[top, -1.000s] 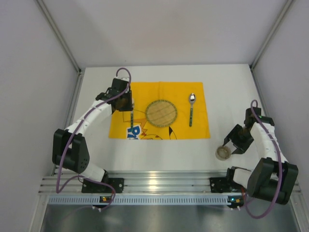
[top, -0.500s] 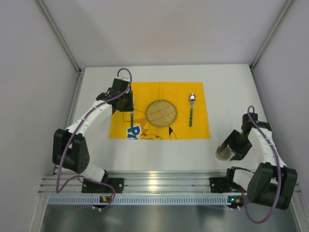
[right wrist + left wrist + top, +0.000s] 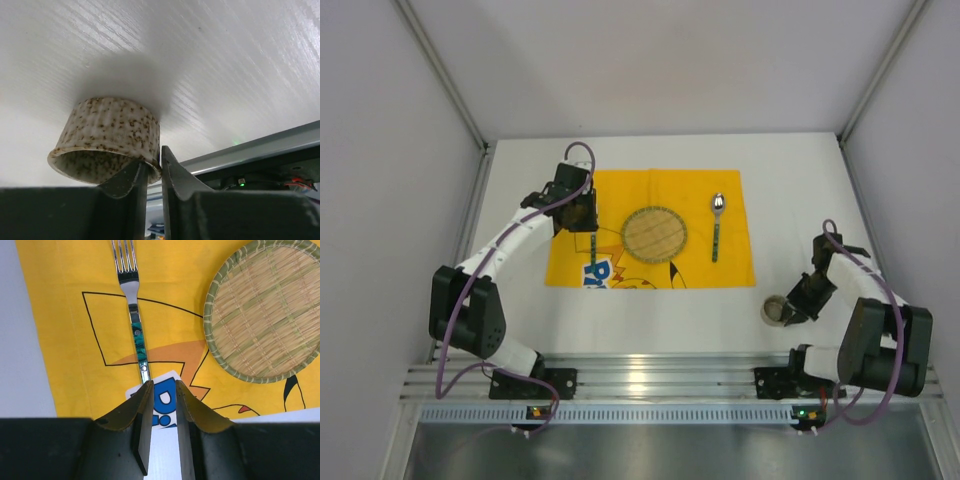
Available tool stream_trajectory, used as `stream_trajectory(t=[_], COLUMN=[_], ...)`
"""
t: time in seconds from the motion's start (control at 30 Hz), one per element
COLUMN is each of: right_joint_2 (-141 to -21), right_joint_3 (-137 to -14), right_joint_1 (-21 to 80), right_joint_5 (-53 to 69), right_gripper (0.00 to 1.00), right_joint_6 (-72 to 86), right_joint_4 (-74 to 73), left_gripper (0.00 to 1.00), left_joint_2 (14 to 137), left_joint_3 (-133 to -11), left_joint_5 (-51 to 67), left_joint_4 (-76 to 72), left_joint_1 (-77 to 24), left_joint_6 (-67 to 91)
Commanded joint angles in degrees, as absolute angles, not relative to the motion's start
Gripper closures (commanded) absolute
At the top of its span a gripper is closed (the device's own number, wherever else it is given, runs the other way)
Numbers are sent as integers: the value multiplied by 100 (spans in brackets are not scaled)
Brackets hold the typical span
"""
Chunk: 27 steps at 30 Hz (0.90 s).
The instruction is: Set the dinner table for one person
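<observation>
The white dinner table (image 3: 790,180) holds a yellow printed mat (image 3: 620,190) with a round woven plate (image 3: 655,232), a spoon (image 3: 717,225) to its right and a fork (image 3: 590,250) to its left. My left gripper (image 3: 584,226) hovers over the fork's handle. In the left wrist view its jaws (image 3: 164,385) stand narrowly apart with nothing between them, and the fork (image 3: 132,305) lies flat on the mat. My right gripper (image 3: 790,310) is shut on the rim of a speckled cup (image 3: 107,132), one finger inside and one outside. The cup (image 3: 775,310) is at the table's near right.
The aluminium rail (image 3: 660,372) runs along the near table edge, just in front of the cup. Grey walls enclose the table on the left, right and back. Bare white table lies right of the mat.
My right wrist has swung down and in toward the near edge, and the cup has shifted slightly left. The left arm has barely moved.
</observation>
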State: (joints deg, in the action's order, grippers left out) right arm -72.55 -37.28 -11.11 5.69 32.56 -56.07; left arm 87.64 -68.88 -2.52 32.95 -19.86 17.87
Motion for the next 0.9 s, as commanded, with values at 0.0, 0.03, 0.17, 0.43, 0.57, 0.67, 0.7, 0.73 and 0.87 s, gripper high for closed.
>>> stream_trajectory(t=[0.0, 0.03, 0.17, 0.43, 0.57, 0.67, 0.7, 0.73, 0.87], right_joint_2=[-7671, -7760, -8015, -8892, -10891, -12455, -12820, -13163, -14087], right_joint_3=[-4086, -4165, -5122, -8423, -10314, -12413, -12967, -13843, -14151], right_joint_1=[-1011, -1011, -1011, -451, 429, 931, 1045, 1081, 1107], right_joint_5=[431, 405, 273, 526, 1220, 1301, 1292, 1318, 1503], right_gripper=[90, 100, 100, 100, 100, 100, 100, 100, 100], right_joint_6=[3296, 3270, 3226, 3480, 3516, 3437, 3497, 3585, 4139], right_joint_4=[-5142, -5107, -5264, -5275, -5089, -5501, -5641, -5782, -5318], left_gripper=[71, 71, 71, 71, 71, 71, 71, 71, 70], left_joint_2=[8517, 8499, 8420, 8218, 8183, 8025, 7972, 7937, 7717], left_joint_3=[-6970, -6961, -6987, -6908, -6952, -7013, -7014, -7022, -6891], left_joint_5=[-281, -273, -246, -255, -307, -395, -430, -492, -703], left_joint_4=[3270, 3278, 3313, 3305, 3383, 3471, 3489, 3524, 3665], left_joint_1=[-2004, -2004, -2004, -2004, -2004, -2013, -2004, -2013, -2013], left_joint_6=[1731, 1723, 1731, 1810, 1863, 1925, 1934, 1960, 2030])
